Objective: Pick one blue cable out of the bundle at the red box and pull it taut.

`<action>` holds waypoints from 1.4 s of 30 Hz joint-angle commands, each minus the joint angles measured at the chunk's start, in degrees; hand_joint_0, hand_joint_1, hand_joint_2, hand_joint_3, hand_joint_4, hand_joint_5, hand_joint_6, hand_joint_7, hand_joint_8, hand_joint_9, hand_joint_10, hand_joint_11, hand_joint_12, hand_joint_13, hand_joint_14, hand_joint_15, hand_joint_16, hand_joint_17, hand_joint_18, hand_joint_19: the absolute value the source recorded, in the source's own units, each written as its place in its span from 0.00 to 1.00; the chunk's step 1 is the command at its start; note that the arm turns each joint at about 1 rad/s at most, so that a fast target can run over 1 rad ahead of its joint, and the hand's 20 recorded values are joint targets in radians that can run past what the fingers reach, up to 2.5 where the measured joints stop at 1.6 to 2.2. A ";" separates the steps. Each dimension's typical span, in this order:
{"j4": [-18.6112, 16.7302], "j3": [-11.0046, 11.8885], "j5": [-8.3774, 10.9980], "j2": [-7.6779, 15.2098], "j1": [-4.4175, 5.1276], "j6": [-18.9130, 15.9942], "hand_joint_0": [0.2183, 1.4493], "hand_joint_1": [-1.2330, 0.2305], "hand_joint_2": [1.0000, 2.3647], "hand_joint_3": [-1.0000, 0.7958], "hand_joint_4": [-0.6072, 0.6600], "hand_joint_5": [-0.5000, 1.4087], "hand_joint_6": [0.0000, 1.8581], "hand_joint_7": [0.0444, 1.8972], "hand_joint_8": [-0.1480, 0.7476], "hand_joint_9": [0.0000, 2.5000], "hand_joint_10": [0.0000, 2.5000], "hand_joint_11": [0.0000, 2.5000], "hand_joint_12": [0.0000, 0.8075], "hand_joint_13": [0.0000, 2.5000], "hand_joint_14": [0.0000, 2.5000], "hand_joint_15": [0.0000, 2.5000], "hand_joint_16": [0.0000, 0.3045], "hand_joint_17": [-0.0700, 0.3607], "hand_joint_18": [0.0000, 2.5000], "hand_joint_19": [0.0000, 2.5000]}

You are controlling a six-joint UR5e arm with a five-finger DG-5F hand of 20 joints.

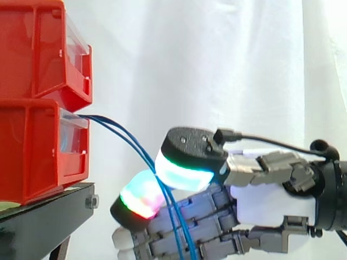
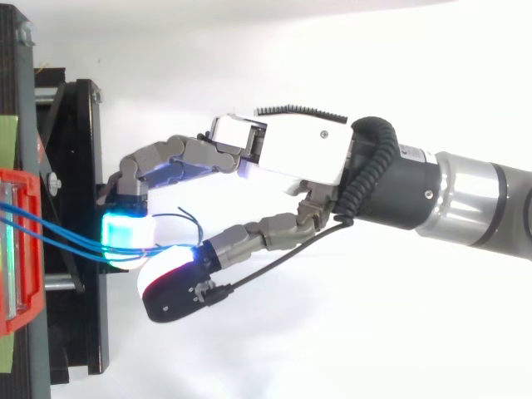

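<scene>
beside red box (image 1: 38,146), robot hand (image 2: 291,154) pinching blue cables (image 1: 126,134)

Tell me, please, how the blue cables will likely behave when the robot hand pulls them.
Probably floppy: the blue cables sag in a curve from the red box. Likely light and thin, so they might slip from the robot hand's pinch.

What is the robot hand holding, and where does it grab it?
The hand seems to pinch the blue cables between its fingers, partway along, just out from the red box.
</scene>
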State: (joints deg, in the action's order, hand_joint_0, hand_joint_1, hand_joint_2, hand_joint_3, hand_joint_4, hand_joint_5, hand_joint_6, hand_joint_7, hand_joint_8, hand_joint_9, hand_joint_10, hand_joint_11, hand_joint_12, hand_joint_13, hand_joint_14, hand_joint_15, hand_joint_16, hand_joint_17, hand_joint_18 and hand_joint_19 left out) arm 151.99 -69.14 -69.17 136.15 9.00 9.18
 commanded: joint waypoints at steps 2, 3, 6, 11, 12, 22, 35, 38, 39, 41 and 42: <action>-1.53 -0.21 -0.09 1.40 -0.30 -1.36 0.29 0.34 0.00 0.30 0.63 0.20 0.33 0.59 0.51 0.24 0.00 0.14 0.42 0.16 0.00 0.07 0.18 0.45 0.11 0.09; -1.53 -0.29 0.00 1.40 -0.21 -1.53 0.29 0.34 0.00 0.30 0.64 0.20 0.33 0.58 0.51 0.24 0.00 0.14 0.42 0.16 0.00 0.08 0.18 0.45 0.11 0.09; -1.61 -0.21 -0.09 1.31 -0.30 -1.53 0.28 0.34 0.00 0.30 0.63 0.20 0.33 0.59 0.51 0.24 0.00 0.14 0.42 0.16 0.00 0.08 0.18 0.45 0.11 0.09; -0.65 0.67 -0.53 1.31 -0.57 -2.06 0.28 0.35 0.00 0.30 0.63 0.20 0.33 0.59 0.51 0.24 0.00 0.13 0.42 0.17 0.00 0.08 0.18 0.45 0.12 0.09; -0.38 0.67 -0.53 1.31 -0.65 -2.15 0.28 0.35 0.00 0.30 0.63 0.20 0.33 0.59 0.51 0.24 0.00 0.13 0.42 0.17 0.00 0.08 0.18 0.45 0.12 0.09; -0.30 1.02 -0.62 1.22 -0.65 -2.85 0.30 0.36 0.00 0.33 0.62 0.20 0.35 0.59 0.51 0.24 0.00 0.14 0.42 0.17 0.00 0.08 0.18 0.44 0.12 0.09; 1.02 2.34 -1.93 1.22 -0.57 -2.94 0.31 0.35 0.01 0.48 0.59 0.17 0.48 0.48 0.53 0.25 0.00 0.16 0.43 0.18 0.00 0.08 0.19 0.46 0.13 0.08; 1.46 2.43 -1.85 1.31 -0.48 -2.94 0.31 0.35 0.01 0.50 0.59 0.17 0.48 0.48 0.54 0.27 0.00 0.19 0.44 0.18 0.00 0.08 0.19 0.47 0.14 0.08; 1.64 2.52 -1.93 1.22 -0.39 -2.94 0.31 0.34 0.01 0.51 0.58 0.17 0.48 0.47 0.55 0.28 0.00 0.21 0.45 0.19 0.00 0.08 0.19 0.47 0.15 0.08; 1.81 2.52 -1.85 1.14 -0.39 -3.03 0.31 0.34 0.01 0.51 0.58 0.17 0.48 0.47 0.55 0.29 0.01 0.23 0.45 0.19 0.00 0.08 0.20 0.47 0.15 0.08; 2.08 2.52 -1.85 1.05 -0.39 -3.11 0.31 0.34 0.01 0.51 0.57 0.17 0.48 0.47 0.56 0.30 0.00 0.26 0.45 0.19 0.00 0.09 0.20 0.47 0.15 0.08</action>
State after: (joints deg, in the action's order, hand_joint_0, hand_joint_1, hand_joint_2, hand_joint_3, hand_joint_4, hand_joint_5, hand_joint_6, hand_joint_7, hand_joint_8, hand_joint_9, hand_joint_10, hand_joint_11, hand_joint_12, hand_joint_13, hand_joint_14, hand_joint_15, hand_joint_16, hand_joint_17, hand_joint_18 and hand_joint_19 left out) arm 153.59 -66.67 -71.03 137.34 8.55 6.19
